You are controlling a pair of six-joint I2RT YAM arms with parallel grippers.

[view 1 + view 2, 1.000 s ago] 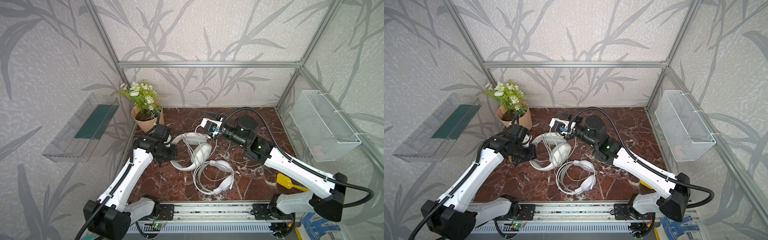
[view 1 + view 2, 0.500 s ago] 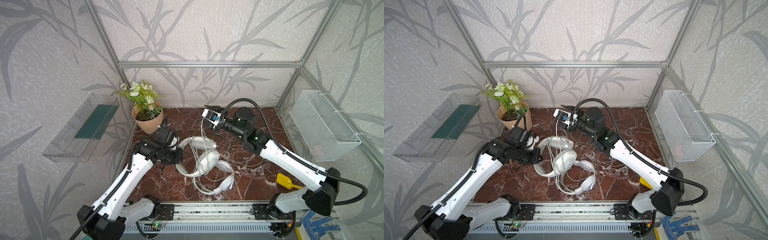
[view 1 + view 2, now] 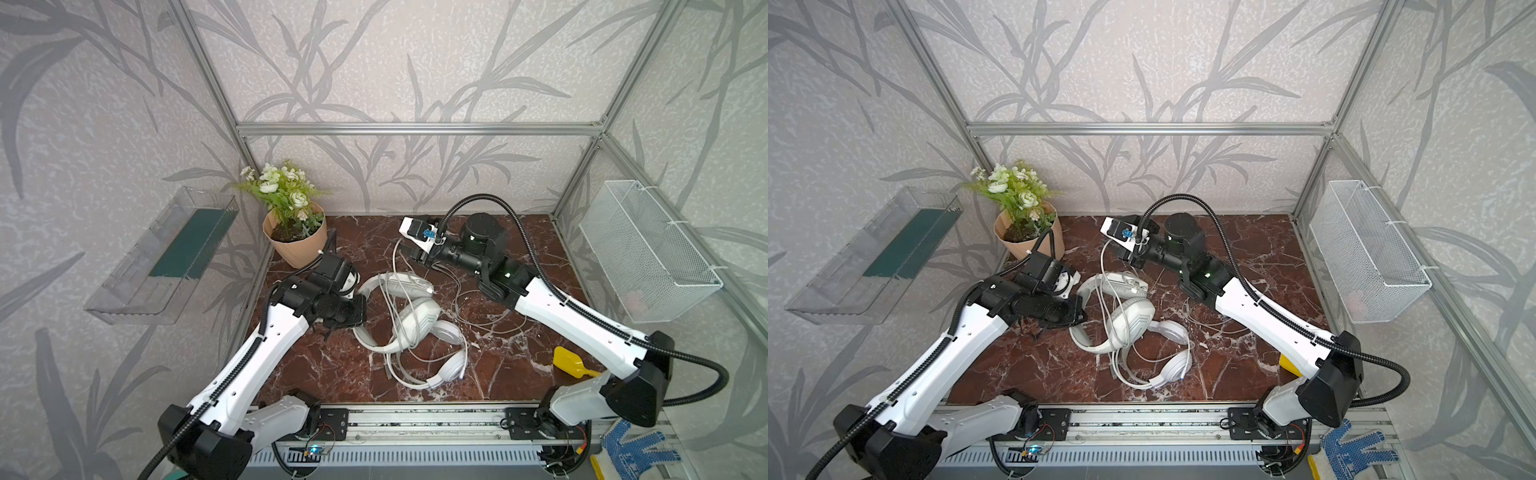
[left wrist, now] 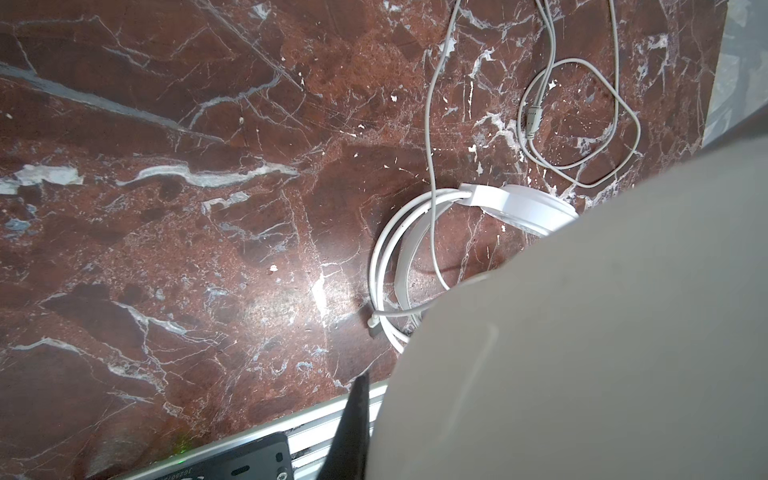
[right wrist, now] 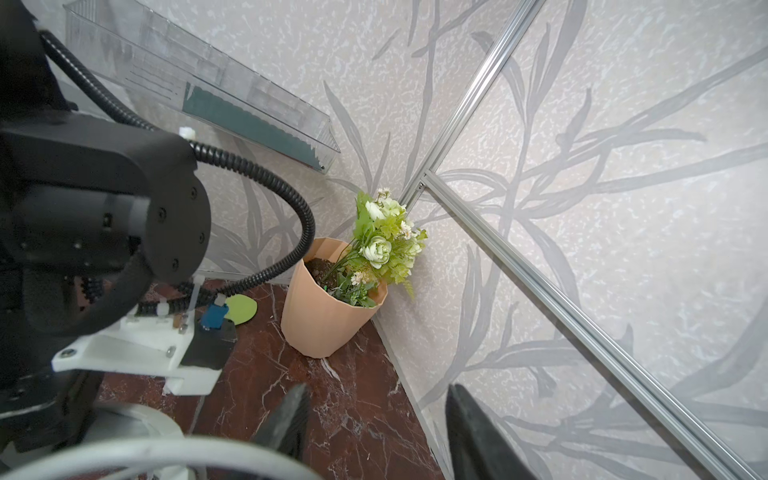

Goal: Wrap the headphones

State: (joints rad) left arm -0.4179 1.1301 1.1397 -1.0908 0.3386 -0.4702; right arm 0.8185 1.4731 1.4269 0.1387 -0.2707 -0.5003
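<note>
Left pincer (image 3: 358, 312) is clamped tight on the grey headset (image 3: 417, 320) by its band, right pincer (image 5: 376, 390) just hovers nearby with jaws apart.

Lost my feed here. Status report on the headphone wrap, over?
Left tool shut on greyish headset, at the band. Right tool open, cable running up to it. Glossy white headset lies against it, cables crossed.
</note>
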